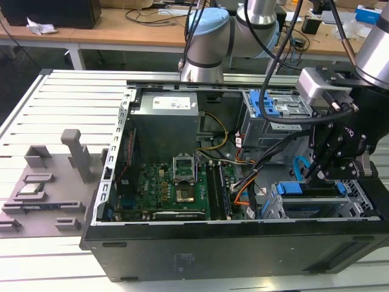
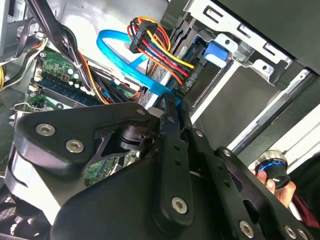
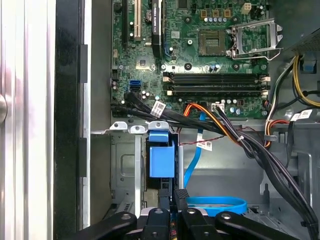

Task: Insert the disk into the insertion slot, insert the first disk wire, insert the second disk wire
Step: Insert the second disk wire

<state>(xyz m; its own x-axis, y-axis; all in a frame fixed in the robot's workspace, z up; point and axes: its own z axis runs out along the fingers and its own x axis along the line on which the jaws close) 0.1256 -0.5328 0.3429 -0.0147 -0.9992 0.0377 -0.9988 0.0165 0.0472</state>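
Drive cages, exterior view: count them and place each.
2. The taller blue-latched cage stands at the case's far side; the low perforated cage sits nearer the camera, toward the exterior view's right. The arm may hide others.

The whole setup rests on a table of pale slatted aluminium profiles (image 1: 73,100), whose ribs run across the exterior view. Lying directly on it is an open black computer case (image 1: 231,249), which fills the table's centre and the span from about two to five o'clock. At roughly nine o'clock of the case, close beside it, a group of grey fixture blocks (image 1: 42,182) sits on the slats, with one taller upright grey post (image 1: 79,155) at the group's one o'clock edge, near the case's side wall.
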